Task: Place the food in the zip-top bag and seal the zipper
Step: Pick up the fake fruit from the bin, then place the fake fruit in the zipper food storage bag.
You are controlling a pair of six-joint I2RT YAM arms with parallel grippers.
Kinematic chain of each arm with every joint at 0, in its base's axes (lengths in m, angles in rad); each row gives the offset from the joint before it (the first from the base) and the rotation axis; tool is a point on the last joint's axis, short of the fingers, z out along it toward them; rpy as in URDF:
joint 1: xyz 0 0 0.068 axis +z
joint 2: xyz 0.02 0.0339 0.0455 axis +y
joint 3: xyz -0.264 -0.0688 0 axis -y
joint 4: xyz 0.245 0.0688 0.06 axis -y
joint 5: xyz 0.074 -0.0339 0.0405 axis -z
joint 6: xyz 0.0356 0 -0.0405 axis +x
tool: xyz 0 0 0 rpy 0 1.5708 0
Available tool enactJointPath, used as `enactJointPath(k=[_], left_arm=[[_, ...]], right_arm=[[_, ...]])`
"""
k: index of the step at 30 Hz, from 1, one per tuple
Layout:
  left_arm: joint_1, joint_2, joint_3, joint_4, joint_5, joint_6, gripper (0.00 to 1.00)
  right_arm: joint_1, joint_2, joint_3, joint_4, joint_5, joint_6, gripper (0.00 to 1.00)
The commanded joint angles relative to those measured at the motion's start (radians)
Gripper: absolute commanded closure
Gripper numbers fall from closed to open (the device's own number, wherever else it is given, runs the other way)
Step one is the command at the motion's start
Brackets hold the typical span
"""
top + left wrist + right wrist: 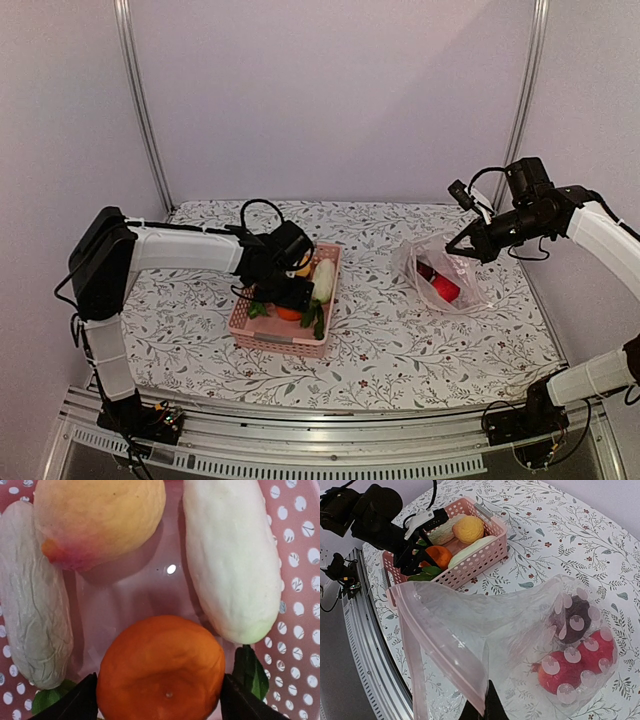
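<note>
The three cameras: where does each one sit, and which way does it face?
Top: above and behind the bases, facing the table; both arms show.
Left wrist: down into the basket, over the orange; dark fingers flank it.
Right wrist: toward the bag it holds; basket, orange and left arm shared.

Left wrist view: orange (161, 669) cut off by the lower edge, left gripper's fingertips (75, 702) visible only as dark corners.

Left arm (170, 248) — white link shells, bulky black joint housings, black cable looped above wrist. Right arm (600, 232) — same white/black build, black camera block, thin black cables. Fingertips (75, 700) matte black, wedge-shaped.
</note>
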Motion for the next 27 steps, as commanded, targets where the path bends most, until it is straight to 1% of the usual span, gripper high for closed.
enactJointPath(k=[1, 7, 18, 23, 27], left_arm=[[0.026, -0.027, -0.043, -0.034, -0.034, 0.009, 0.21], [0.029, -0.080, -0.071, -0.043, -0.057, 0.004, 0.25], [0.028, -0.182, -0.089, -0.087, -0.103, 0.000, 0.27], [0.014, -0.274, -0.076, -0.066, -0.074, 0.014, 0.31], [-0.027, -0.350, -0.033, -0.035, -0.078, 0.049, 0.34]], right_arm=[[0.004, 0.006, -0.002, 0.001, -0.016, -0.009, 1.00], [0.003, 0.007, -0.004, 0.002, -0.013, -0.009, 1.00], [0.004, 0.009, 0.004, -0.005, 0.002, -0.011, 1.00], [0.022, 0.023, 0.049, -0.042, 0.031, -0.023, 1.00], [0.054, 0.048, 0.085, -0.075, 0.057, -0.035, 1.00]])
